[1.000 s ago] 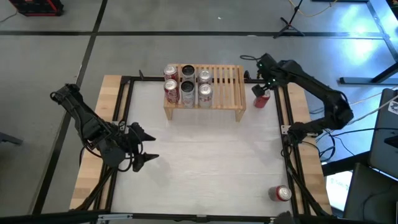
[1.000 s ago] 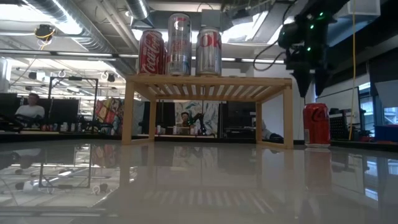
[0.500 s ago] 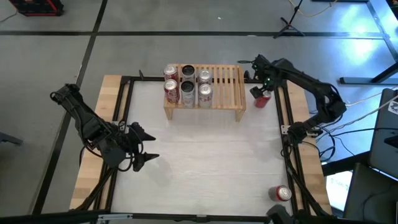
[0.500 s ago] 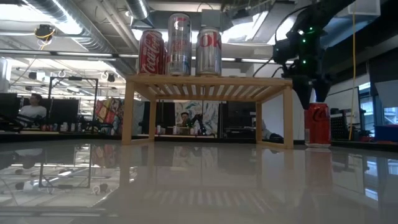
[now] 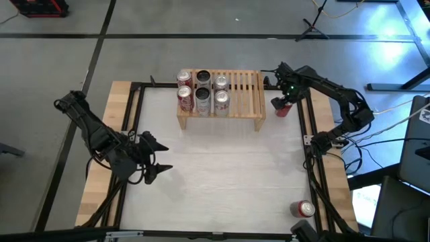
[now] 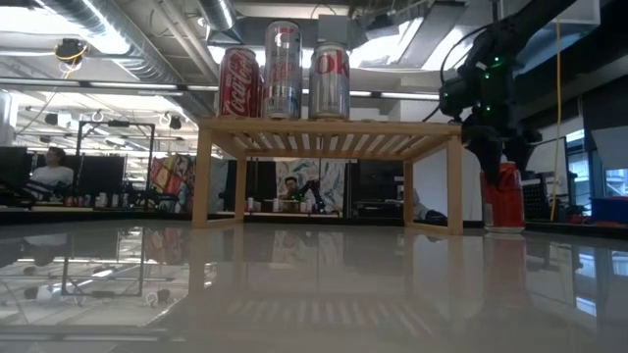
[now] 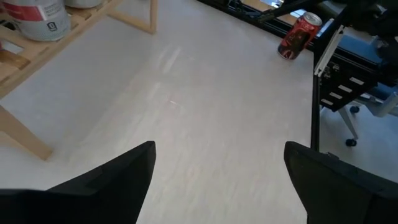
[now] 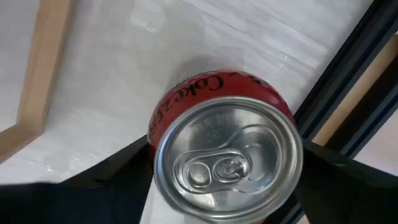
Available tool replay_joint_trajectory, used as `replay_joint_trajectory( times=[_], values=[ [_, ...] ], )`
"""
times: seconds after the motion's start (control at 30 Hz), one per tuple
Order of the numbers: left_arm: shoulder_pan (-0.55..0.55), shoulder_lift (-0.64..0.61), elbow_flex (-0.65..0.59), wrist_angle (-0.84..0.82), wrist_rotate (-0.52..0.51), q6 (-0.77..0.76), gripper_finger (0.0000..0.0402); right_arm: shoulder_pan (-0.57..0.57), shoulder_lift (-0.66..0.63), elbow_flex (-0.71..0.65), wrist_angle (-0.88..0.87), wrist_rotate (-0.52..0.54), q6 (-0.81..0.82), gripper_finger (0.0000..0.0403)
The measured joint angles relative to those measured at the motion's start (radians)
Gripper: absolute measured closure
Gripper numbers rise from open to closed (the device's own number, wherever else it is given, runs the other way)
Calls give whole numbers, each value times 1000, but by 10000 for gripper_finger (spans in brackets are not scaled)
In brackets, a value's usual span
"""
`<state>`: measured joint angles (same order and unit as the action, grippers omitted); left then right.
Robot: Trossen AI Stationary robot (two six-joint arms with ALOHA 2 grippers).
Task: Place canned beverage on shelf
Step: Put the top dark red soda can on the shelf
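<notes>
So my right gripper just dropped down over the red can standing on the table right beside the shelf. Fingers are spread either side, not squeezing yet I think, hard to tell. Grab's next. Left gripper idles, open.

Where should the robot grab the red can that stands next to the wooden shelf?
Best from straight above, pinching the round side wall just under the rim. The upright red aluminium can stands beside the low light-wood slatted shelf, so its top is free. The right pincer hangs over it, fingers open on either side. The left pincer waits far off.
</notes>
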<state>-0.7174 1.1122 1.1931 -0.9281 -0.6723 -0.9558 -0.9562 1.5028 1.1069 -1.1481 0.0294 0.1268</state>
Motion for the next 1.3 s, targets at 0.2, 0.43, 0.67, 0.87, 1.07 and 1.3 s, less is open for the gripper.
replay_joint_trajectory(
  times=[0.2,0.43,0.67,0.87,1.07,1.3],
  values=[
    [19,0,0,0,-2,0,50,0,-16,0,-6,14,-16,140],
    [19,0,0,0,10,0,50,0,-74,129,-119,32,-26,140],
    [19,0,0,1,12,0,50,2,-101,374,-326,40,-29,140],
    [19,0,0,1,12,-1,50,50,-139,515,-433,40,30,140],
    [19,0,0,1,13,-1,50,211,-214,498,-430,13,139,140],
    [19,0,0,1,35,-1,50,446,-234,485,-424,4,296,140]
  ],
)
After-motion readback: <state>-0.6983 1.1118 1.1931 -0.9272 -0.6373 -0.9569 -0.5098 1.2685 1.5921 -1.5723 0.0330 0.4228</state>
